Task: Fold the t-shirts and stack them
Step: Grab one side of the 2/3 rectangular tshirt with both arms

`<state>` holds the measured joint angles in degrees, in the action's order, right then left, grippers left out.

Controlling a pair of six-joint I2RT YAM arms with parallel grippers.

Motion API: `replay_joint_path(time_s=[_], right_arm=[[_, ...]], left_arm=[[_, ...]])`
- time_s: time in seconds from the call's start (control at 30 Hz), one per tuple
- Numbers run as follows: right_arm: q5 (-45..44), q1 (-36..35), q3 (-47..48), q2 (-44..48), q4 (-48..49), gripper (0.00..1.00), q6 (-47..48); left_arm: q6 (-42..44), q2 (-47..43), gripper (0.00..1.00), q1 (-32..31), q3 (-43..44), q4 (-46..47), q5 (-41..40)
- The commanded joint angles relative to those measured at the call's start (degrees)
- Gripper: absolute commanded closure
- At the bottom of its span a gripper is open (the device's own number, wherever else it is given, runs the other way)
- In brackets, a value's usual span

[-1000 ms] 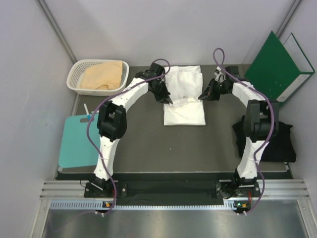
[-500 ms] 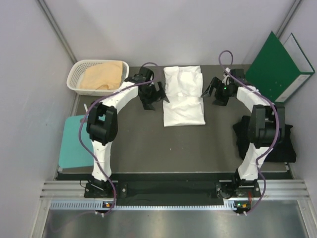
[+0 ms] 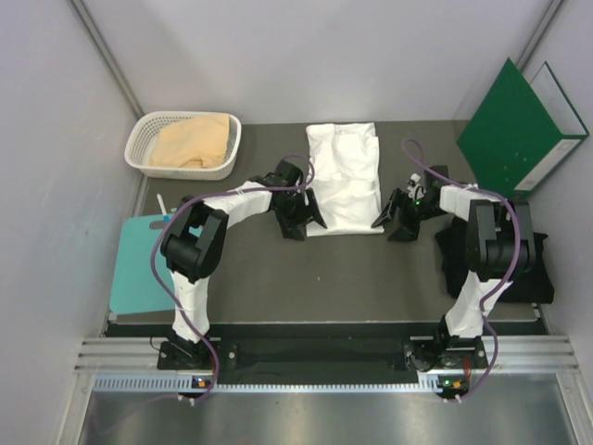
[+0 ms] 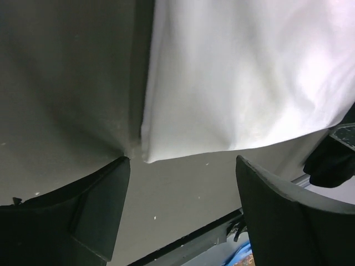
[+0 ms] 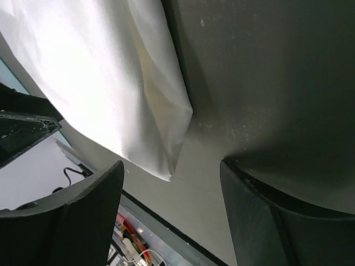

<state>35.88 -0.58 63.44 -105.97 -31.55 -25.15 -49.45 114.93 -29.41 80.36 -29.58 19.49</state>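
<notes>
On the dark table [image 3: 352,278] the white t-shirt [image 3: 345,176] is laid lengthwise at the far middle, and it is seen flatter than a second ago, the raised fold across its middle being gone. The left gripper [image 3: 309,221] and the right gripper [image 3: 387,222] have been brought nearer, from beside the far half of the shirt to its two near corners. Both are spread wide with nothing between the fingers. In the left wrist view the near corner of the white t-shirt [image 4: 244,83] is shown just ahead of the left gripper [image 4: 183,166]. In the right wrist view the other corner [image 5: 111,83] is seen slightly lifted off the table, just ahead of the right gripper [image 5: 172,166].

Bare table is left open between the shirt's near edge and the arm bases. The green binder [image 3: 519,120] is leaned at the far right, and the teal board [image 3: 139,269] is laid at the left edge. The black t-shirt [image 3: 533,264] is bunched at the right edge, partly covered by the right arm. The tan t-shirt [image 3: 190,141] is held in the white basket [image 3: 139,153] at the far left. No print can be made out on the white shirt
</notes>
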Motion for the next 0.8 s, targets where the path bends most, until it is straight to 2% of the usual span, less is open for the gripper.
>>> replay_joint_path(time_s=[0.0,0.03,0.23,0.27,0.37,0.4,0.47,0.5,0.77], right_arm=[[0.86,0.23,-3.32,-2.39,5.78,0.31,-0.86],[0.86,0.23,-3.93,-2.74,6.67,0.31,-1.22],[0.24,0.14,-5.87,-3.19,14.93,0.36,-4.91],[-0.1,0.14,-6.13,-3.1,15.81,0.37,-5.09],[-0.2,-0.04,-7.19,-3.19,19.15,0.6,-6.14],[-0.19,-0.04,-7.54,-3.01,20.46,0.77,-6.4],[0.16,-0.04,-8.42,-2.49,20.74,0.88,-6.32],[0.24,0.05,-8.77,-2.05,20.65,0.92,-5.88],[2.7,0.05,-13.43,5.77,11.17,0.96,0.0]], left_arm=[[-1.88,0.99,0.22,-0.65,0.85,5.76,-0.5],[-1.96,1.34,0.26,-0.65,1.03,5.76,-0.76],[-1.53,1.87,0.36,-0.65,1.64,5.41,-4.1],[-1.61,1.96,0.42,-0.65,1.56,5.67,-4.37],[-1.53,2.14,0.61,-0.65,1.12,6.03,-4.72],[-1.44,2.31,0.75,-0.56,1.03,6.03,-4.46],[-1.09,2.22,0.95,-0.56,0.59,5.33,-3.93],[-1.0,1.27,1.0,-0.74,0.33,4.89,-3.93],[-1.7,-7.61,1.0,-2.32,-7.57,-0.11,-3.14]])
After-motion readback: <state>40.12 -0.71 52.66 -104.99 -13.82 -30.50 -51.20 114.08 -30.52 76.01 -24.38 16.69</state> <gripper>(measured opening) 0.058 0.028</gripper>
